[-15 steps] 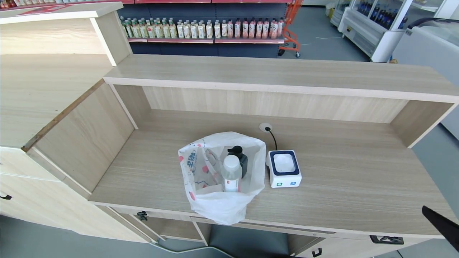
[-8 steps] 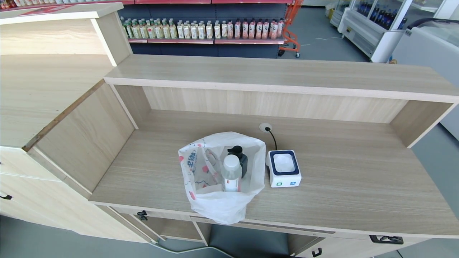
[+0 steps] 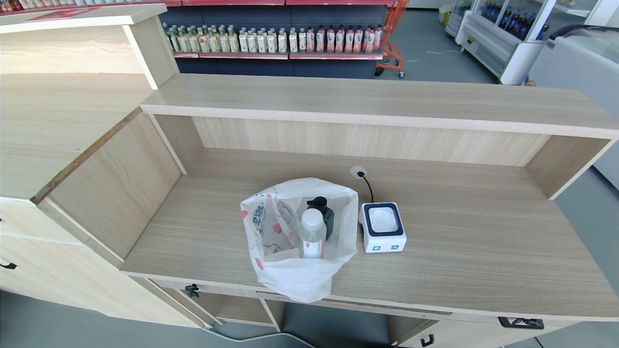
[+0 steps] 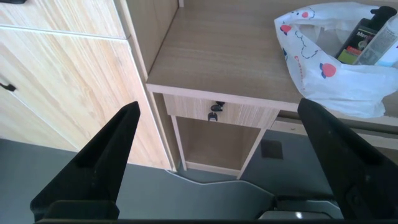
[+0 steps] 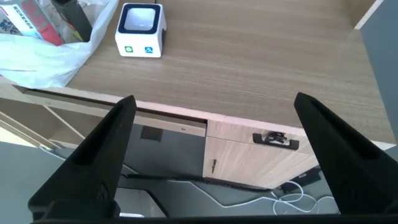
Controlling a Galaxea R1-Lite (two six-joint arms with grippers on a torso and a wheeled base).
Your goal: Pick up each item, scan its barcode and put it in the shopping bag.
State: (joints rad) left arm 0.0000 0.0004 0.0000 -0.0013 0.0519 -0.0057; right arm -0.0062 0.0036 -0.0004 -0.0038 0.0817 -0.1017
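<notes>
White plastic shopping bag with red and blue prints (image 3: 290,275) stands open near the front edge of the pale wood counter (image 3: 483,241). Inside, upright: a clear bottle with a white cap (image 3: 312,237), and a black bottle (image 3: 323,209) behind it. A white square scanner with a blue-framed window (image 3: 382,227) sits just beside the bag, on its right. Left gripper (image 4: 219,109) and right gripper (image 5: 214,101) are held above counter-top height before the counter front, black fingers spread wide, holding nothing.
</notes>
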